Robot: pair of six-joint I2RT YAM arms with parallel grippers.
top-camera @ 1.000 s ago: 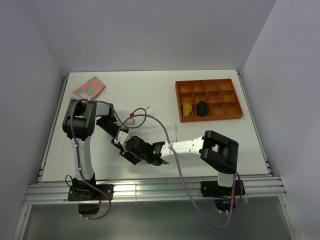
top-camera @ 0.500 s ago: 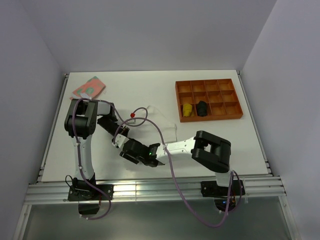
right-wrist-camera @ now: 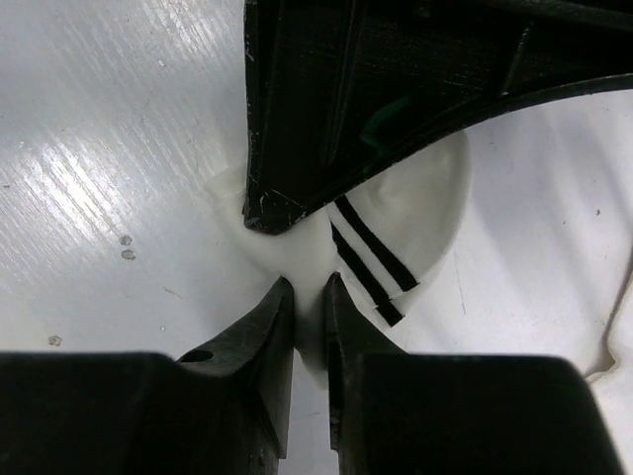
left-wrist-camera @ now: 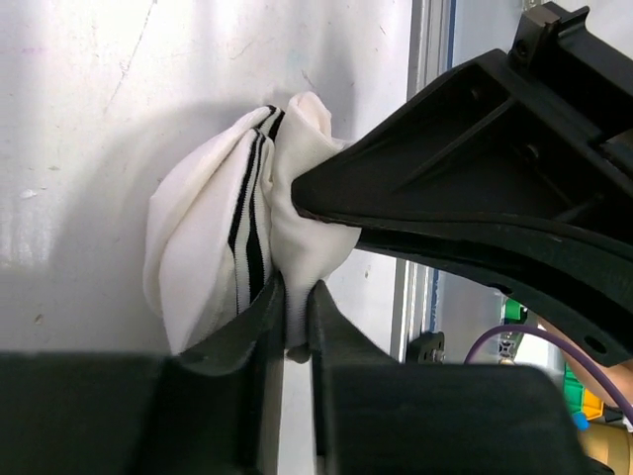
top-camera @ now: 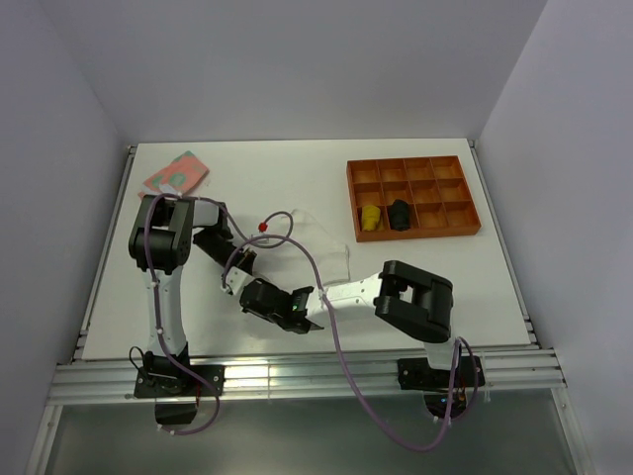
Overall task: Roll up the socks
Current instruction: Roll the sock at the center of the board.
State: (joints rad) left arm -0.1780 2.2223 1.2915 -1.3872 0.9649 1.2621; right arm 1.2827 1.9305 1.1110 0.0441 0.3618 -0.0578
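Socks [left-wrist-camera: 208,247] are sitting bunched, roll prob. unfinished; L claw [left-wrist-camera: 295,289] & R claw [right-wrist-camera: 309,285] both pinching them, near-closed.

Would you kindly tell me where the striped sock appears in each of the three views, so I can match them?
Left wrist: striped sock centre-left, bunched, its fabric pinched in the left gripper jaws.
Right wrist: centre-right, pinched in the right gripper jaws.
Top external: hidden where both grippers meet, lower centre-left.
Shared landmark: its two black stripes, in both wrist views.
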